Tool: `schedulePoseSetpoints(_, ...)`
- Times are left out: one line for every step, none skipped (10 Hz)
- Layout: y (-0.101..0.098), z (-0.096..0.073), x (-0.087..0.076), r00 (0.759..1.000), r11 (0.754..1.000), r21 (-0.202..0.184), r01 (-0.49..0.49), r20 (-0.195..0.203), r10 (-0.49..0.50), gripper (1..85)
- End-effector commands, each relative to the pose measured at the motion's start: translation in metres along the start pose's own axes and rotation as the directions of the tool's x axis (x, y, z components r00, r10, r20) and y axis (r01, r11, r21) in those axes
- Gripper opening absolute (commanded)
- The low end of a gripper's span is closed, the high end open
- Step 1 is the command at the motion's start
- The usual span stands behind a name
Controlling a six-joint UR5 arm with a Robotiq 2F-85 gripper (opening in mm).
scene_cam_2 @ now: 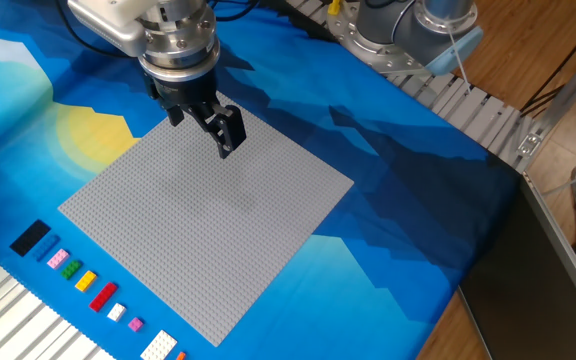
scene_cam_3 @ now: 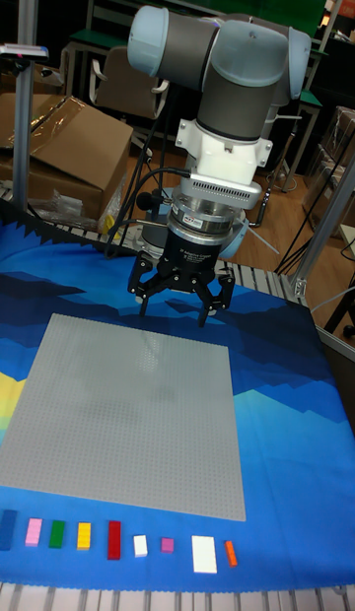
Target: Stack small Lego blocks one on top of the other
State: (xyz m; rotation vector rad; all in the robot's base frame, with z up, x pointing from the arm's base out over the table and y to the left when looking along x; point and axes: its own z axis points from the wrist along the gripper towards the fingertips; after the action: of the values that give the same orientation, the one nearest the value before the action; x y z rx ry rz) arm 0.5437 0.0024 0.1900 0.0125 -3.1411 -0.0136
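Black two-finger gripper [scene_cam_2: 201,132] hangs over the far edge of the large grey square studded baseplate [scene_cam_2: 208,230]. Jaws spread apart, nothing between them. Fingers [scene_cam_3: 211,298] point down, tips above the plate; they do not touch it.

Small Lego blocks sit in one row on the blue mountain-print cloth [scene_cam_2: 418,220], just off the baseplate's near edge and well apart from the gripper, with the whole baseplate in between. Order from the left in the tall fixed view:
- flat blue rectangular brick [scene_cam_2: 31,237]
- pink brick [scene_cam_3: 35,532]
- green brick [scene_cam_3: 57,534]
- yellow brick [scene_cam_3: 84,536]
- long red brick [scene_cam_3: 114,539]
- small white brick [scene_cam_3: 140,545]
- tiny purple brick [scene_cam_3: 168,545]
- bigger white brick [scene_cam_3: 204,554]
- small orange brick [scene_cam_3: 231,553]

Each lies flat and alone on the cloth, with gaps between neighbours. In the fixed view the orange one is cut off by the bottom edge.

Around: brown cardboard box [scene_cam_3: 69,158] behind the table on the left, ribbed aluminium frame rails [scene_cam_2: 468,100] along the table edge, grey-and-blue robot arm [scene_cam_3: 237,69] rising behind the gripper.
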Motion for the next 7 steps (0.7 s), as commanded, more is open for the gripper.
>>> schedulePoseSetpoints(-0.0023, -0.0023, -0.0339, 0.985, 0.994, 0.003, -0.114, 0.132, 0.112, 1.0)
schedulePoseSetpoints(-0.0029, -0.002, -0.0344, 0.985, 0.993, 0.009, -0.115, 0.133, 0.113, 1.0)
schedulePoseSetpoints(-0.0029, -0.0021, -0.0344, 0.985, 0.993, 0.01, -0.115, 0.131, 0.113, 1.0)
schedulePoseSetpoints(-0.0029, -0.0022, -0.0344, 0.985, 0.993, 0.01, -0.115, 0.131, 0.113, 1.0)
schedulePoseSetpoints(-0.003, -0.0023, -0.0346, 0.985, 0.993, 0.012, -0.115, 0.132, 0.113, 1.0)
schedulePoseSetpoints(-0.0029, -0.0023, -0.0347, 0.985, 0.993, 0.012, -0.115, 0.132, 0.113, 1.0)
schedulePoseSetpoints(-0.0029, -0.0023, -0.0347, 0.985, 0.993, 0.012, -0.115, 0.132, 0.113, 1.0)
